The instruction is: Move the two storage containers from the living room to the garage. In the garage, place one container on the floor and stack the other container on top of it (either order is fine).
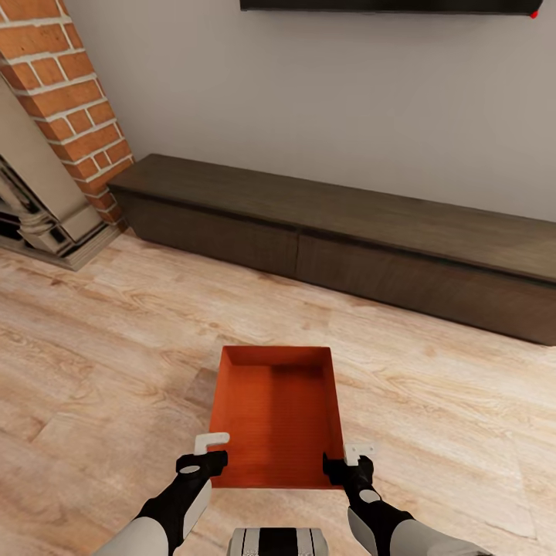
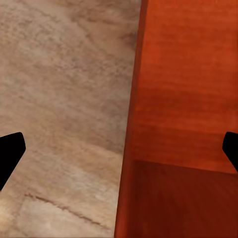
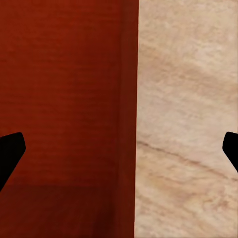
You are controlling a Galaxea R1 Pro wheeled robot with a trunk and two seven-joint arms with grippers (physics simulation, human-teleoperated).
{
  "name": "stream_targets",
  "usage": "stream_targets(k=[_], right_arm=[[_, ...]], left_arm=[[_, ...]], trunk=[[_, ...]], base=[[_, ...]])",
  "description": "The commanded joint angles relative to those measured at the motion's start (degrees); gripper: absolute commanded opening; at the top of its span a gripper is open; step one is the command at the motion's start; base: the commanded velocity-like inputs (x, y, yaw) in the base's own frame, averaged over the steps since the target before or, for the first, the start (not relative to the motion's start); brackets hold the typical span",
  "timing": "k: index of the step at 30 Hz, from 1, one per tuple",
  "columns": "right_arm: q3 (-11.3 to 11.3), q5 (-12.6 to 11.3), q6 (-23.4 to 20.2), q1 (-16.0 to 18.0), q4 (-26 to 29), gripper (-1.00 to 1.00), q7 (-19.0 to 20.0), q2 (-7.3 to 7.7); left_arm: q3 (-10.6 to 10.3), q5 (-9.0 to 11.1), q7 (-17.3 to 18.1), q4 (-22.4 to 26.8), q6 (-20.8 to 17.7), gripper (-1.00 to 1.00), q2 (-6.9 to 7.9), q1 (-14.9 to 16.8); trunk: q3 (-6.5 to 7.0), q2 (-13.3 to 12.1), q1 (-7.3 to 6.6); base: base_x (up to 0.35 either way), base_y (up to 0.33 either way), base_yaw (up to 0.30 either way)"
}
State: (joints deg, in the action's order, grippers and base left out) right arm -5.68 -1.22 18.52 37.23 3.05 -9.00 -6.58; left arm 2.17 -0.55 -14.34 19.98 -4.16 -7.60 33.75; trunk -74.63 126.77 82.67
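Head view: one storage container point(image 1: 276, 417) sits on the light wood-plank floor point(image 1: 100, 363) of the living room, at 12 o'clock from the robot's trunk and just ahead of it. The long dark cabinet point(image 1: 347, 232) runs behind it from 11 to 2 o'clock, and the brick fireplace point(image 1: 69, 100) stands at 10 o'clock. The left gripper point(image 1: 207, 455) is at the bin's near left corner and the right gripper point(image 1: 351, 459) at its near right corner.

Left wrist view: the fingers point(image 2: 10, 153) stand wide apart, straddling the container's left wall point(image 2: 130, 148), not clamped on it.

Right wrist view: the fingers point(image 3: 10, 153) are likewise spread across the right wall point(image 3: 128, 119), released.

As a judgement, the task is barely begun: this bin is not yet gripped or lifted, and carrying and stacking in the garage all remain
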Motion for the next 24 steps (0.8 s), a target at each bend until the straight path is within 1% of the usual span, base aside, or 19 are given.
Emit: stream_targets(k=[1,2,24], right_arm=[[-0.48,-0.11,0.11,0.03,-0.06,1.0,-0.37,-0.01],[-0.48,-0.11,0.11,0.03,-0.06,1.0,-0.38,-0.01],[-0.48,-0.11,0.11,0.03,-0.06,1.0,-0.4,-0.06]], left_arm=[[0.21,-0.06,-0.08,0.13,-0.32,1.0,-0.04,0.0],[0.21,-0.06,-0.08,0.13,-0.32,1.0,-0.04,0.0],[0.2,-0.06,-0.08,0.14,-0.23,1.0,-0.04,0.0]], trunk=[[-0.22,0.43,0.22],[-0.4,0.83,0.44],[-0.4,0.83,0.44]], base=[[0.0,0.0,0.0],[0.0,0.0,0.0],[0.0,0.0,0.0]])
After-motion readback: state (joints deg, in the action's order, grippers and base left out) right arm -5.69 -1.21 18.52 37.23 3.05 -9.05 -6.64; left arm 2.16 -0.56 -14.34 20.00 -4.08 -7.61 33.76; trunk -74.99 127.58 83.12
